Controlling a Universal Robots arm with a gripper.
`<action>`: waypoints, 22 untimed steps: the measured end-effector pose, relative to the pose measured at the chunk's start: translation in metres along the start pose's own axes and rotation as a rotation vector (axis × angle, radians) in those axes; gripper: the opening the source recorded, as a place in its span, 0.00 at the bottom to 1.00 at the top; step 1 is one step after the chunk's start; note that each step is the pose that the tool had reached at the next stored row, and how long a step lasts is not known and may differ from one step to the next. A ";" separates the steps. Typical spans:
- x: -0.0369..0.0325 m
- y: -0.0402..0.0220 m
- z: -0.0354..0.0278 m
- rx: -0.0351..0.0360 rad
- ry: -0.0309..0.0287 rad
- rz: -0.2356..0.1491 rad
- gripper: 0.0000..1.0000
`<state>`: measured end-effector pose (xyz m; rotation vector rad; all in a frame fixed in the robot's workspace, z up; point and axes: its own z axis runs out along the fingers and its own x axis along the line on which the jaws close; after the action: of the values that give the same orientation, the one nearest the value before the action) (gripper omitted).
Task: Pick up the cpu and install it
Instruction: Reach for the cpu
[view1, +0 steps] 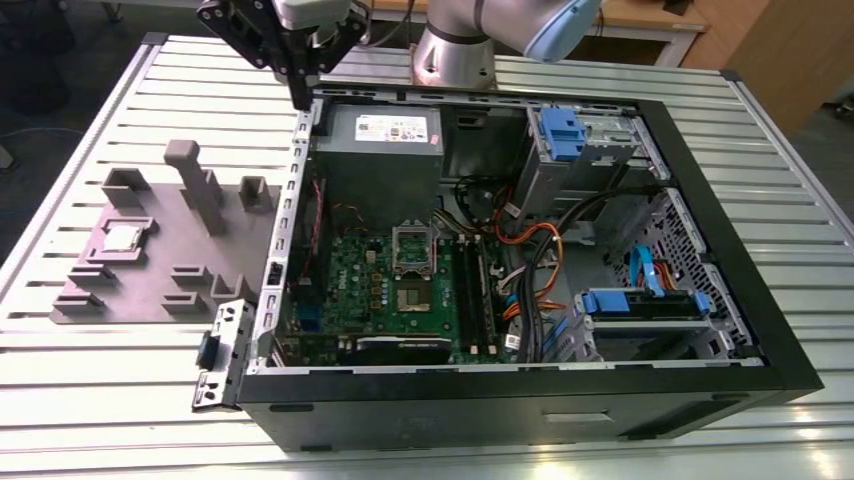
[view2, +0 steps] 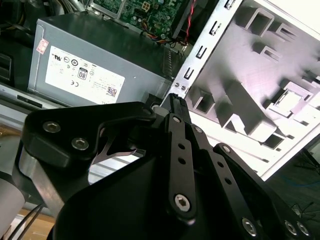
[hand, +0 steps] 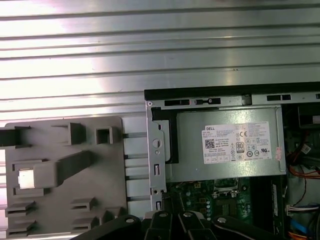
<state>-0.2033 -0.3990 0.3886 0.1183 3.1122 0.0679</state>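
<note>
Grey plastic fixture tray (view1: 160, 262), lying on the slatted aluminium bench (view1: 107, 400) just beside the computer case (view1: 507, 415), at the exterior view's left of it; one shallow square recess holds the cpu (view1: 124, 237), laid flat with its silver top up and nothing touching it; nothing can be made out in the tray's other slots and upright blocks.

Computer case, side panel off, lying open upward; contained are a power supply (view1: 380, 150) at the far end, a green motherboard (view1: 387, 290) with its metal socket frame (view1: 414, 243) near the middle, blue-fronted drive cages (view1: 641, 300) and a bundle of cables (view1: 534, 250); no chip is seen seated in the socket, though this cannot be told for sure.

Gripper (view1: 302, 98), hanging above the case's rim at the corner by the power supply, on the side nearest the tray; its fingers are drawn together with nothing between them, as is also seen in the second wrist view.

Step in hand, as judged: the approach for pick-up; no grasp has been made. The pick calls for the fingers to be parted to span the cpu, centred over its recess well away from the case, and lowered squarely, the recess walls leaving little margin.
</note>
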 end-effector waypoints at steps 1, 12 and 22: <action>0.0009 -0.0001 -0.0001 0.0001 0.0001 0.000 0.11; 0.0058 -0.0004 -0.0001 0.0001 0.0001 0.000 0.11; 0.0106 -0.0008 -0.0002 0.0002 0.0001 0.000 0.11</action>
<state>-0.2139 -0.3990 0.3886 0.1180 3.1124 0.0676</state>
